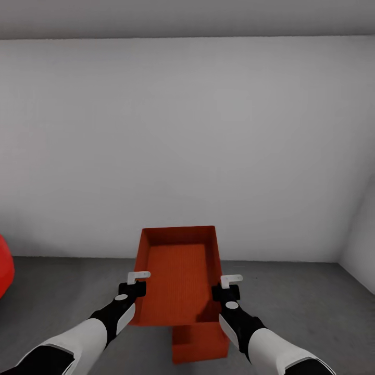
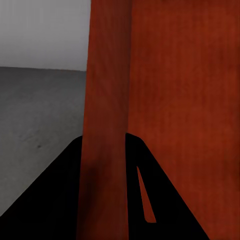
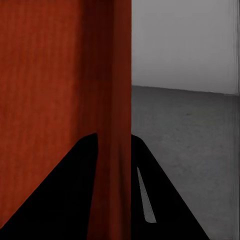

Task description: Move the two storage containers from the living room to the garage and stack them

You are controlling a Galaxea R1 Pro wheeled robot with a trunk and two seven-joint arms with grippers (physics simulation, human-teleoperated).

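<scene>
An orange-red open-top storage container (image 1: pixel 178 276) hangs in the air in front of me, held by both long walls. My left gripper (image 1: pixel 136 284) is shut on its left wall (image 2: pixel 106 125). My right gripper (image 1: pixel 227 288) is shut on its right wall (image 3: pixel 114 115). Each wrist view has the thin wall running between the two black fingers. A second orange-red storage container (image 1: pixel 200 344) rests on the dark grey concrete floor (image 1: pixel 302 307) of the garage, directly under the near end of the held one and mostly hidden by it.
A plain light-grey wall (image 1: pixel 187 146) stands close ahead, with a corner and side wall (image 1: pixel 362 234) at the right. A shiny red rounded shape (image 1: pixel 4 265) pokes in at the left edge. Concrete floor (image 2: pixel 35 115) spreads to both sides of the containers.
</scene>
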